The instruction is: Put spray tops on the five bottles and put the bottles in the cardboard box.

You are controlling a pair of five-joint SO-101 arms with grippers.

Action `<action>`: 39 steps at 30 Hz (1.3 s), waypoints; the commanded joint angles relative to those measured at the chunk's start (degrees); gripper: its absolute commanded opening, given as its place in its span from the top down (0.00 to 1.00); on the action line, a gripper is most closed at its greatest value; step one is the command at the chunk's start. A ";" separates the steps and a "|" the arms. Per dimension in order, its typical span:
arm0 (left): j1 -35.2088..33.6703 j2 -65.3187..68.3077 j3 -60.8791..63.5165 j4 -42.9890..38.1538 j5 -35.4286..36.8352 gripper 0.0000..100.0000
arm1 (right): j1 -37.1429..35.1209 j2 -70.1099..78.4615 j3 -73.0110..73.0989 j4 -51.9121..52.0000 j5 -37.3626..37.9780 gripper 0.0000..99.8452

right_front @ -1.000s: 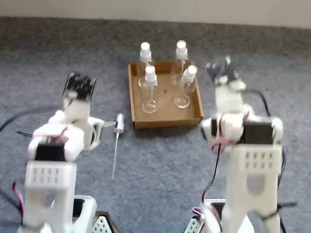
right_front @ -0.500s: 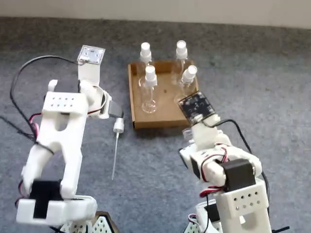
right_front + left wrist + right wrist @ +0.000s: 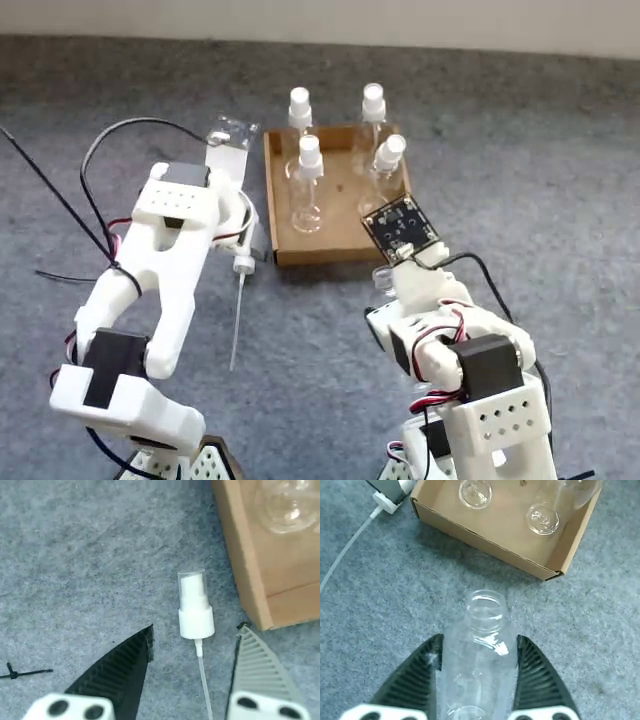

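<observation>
Your high camera looks down from behind both arms over the grey carpeted bench [image 3: 560, 200]. Each wrist camera faces down, close above its own tool: the left tool [image 3: 196, 628], and the right tool [image 3: 480, 640] around the clear plastic bottle [image 3: 481, 622]. All three views share the near left corner of the shallow brown cardboard box [image 3: 277, 255] and the white long-tubed spray top [image 3: 243, 265].

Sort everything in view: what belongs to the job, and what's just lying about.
Job: cardboard box; four capped bottles standing in it; uncapped bottle; spray top on the carpet.
Lying about: small black tie; arm cable.
</observation>
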 commanded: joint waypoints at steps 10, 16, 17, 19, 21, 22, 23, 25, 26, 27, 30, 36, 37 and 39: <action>0.40 8.40 -3.03 -8.26 2.02 0.77 | -0.66 -0.75 -0.48 -0.92 -0.70 0.99; 0.48 11.12 -3.03 -9.93 2.02 0.81 | -0.66 -0.75 -0.48 -0.92 -0.70 0.99; 0.48 11.47 -3.03 -9.93 2.02 0.84 | -0.66 -0.75 -0.48 -0.92 -0.70 0.99; 0.48 11.74 -3.03 -9.93 1.85 0.87 | -0.66 -0.75 -0.48 -0.92 -0.70 0.99; 0.48 11.82 -2.95 -9.93 1.76 0.89 | -0.66 -0.75 -0.48 -0.92 -0.70 0.99; 0.48 11.65 -2.86 -9.93 1.76 0.89 | -0.66 -0.75 -0.48 -0.92 -0.70 0.99; 0.31 11.47 -2.68 -9.93 1.76 0.89 | -0.66 -0.75 -0.48 -0.92 -0.70 0.99; 0.04 11.30 -2.68 -9.58 1.76 0.89 | -0.66 -0.75 -0.40 -0.92 -0.62 0.99; -0.04 11.21 -2.95 -9.58 1.76 0.89 | -0.66 -0.75 -0.40 -0.92 -0.62 0.99; -0.48 11.21 -2.95 -9.49 1.76 0.89 | -0.66 -0.75 -0.48 -0.92 -0.44 0.99; -2.24 11.03 -3.12 -9.49 1.76 0.89 | -0.66 -0.84 -0.48 -0.92 -0.26 0.99; -6.90 -0.66 -3.03 -5.98 1.85 0.93 | -0.48 -0.84 -0.48 -1.45 -0.26 0.99; -7.16 -3.74 -2.77 -5.45 1.93 0.93 | -0.66 -0.84 -0.48 -1.89 -0.26 0.99; -7.16 -10.15 -2.95 -3.34 1.93 0.93 | -1.98 -0.84 -0.48 -5.41 -0.35 0.99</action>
